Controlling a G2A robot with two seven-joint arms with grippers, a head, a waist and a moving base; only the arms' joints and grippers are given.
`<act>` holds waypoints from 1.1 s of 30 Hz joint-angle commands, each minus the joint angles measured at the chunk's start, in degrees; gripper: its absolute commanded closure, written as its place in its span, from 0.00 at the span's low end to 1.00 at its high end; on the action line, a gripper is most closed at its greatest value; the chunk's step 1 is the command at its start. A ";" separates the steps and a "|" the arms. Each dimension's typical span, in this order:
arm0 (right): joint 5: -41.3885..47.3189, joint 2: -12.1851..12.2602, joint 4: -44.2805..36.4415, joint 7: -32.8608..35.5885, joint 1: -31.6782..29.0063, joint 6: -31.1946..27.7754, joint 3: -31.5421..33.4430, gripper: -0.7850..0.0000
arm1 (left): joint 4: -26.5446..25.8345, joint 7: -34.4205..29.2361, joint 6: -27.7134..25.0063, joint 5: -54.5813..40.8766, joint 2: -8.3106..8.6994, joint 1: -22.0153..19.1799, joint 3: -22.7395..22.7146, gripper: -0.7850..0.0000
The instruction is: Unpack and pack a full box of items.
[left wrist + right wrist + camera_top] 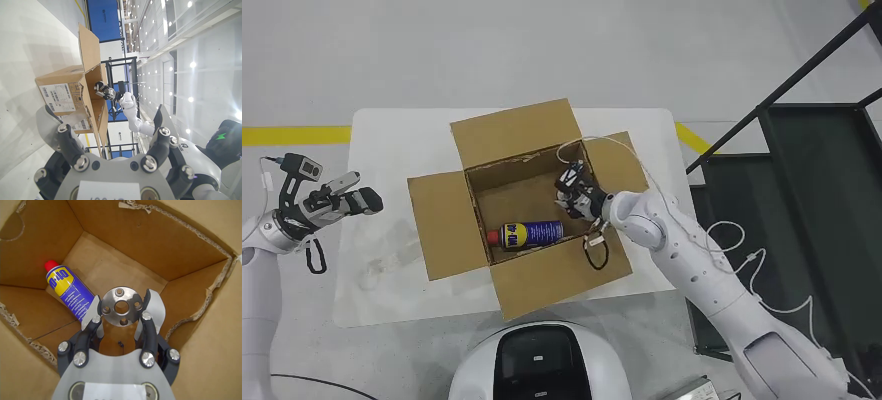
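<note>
1. Cardboard box (pixel 512 135), flaps open, on the tabletop (pixel 392 140); a blue spray can (pixel 530 235) lies inside.
2. Right gripper (pixel 122 295), within the box, pinches a metal flange (pixel 113 297).
3. Left gripper (pixel 357 192) spread, left of the box.

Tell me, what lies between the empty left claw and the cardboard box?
Just bare white table, seen in the top view. The open left gripper hangs short of the box flap.

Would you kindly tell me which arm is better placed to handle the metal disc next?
Right: the right pincer is shut on the metal disc inside the box, near the spray can. The left pincer hangs open at the edge of the table, apart from the box.
</note>
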 commanded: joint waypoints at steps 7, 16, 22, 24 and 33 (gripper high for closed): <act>-0.05 -1.65 4.44 -0.98 4.08 0.55 -3.66 0.00 | 0.00 0.00 0.00 0.00 0.00 0.00 0.00 0.00; 2.32 -0.67 0.44 -0.63 2.66 -1.69 1.24 0.00 | 0.00 0.00 0.00 0.00 0.00 0.00 0.00 0.00; 5.73 2.22 -11.08 -0.17 -5.04 -4.48 13.75 0.00 | 0.00 0.00 0.00 0.00 0.00 0.00 0.00 0.00; 6.14 3.37 -15.12 0.67 -8.86 -4.69 19.82 0.00 | 0.00 0.00 0.00 0.00 0.00 0.00 0.00 0.00; 3.80 6.34 -16.87 2.03 -23.01 -6.25 39.29 0.00 | 0.00 0.00 0.00 0.00 0.00 0.00 0.00 0.00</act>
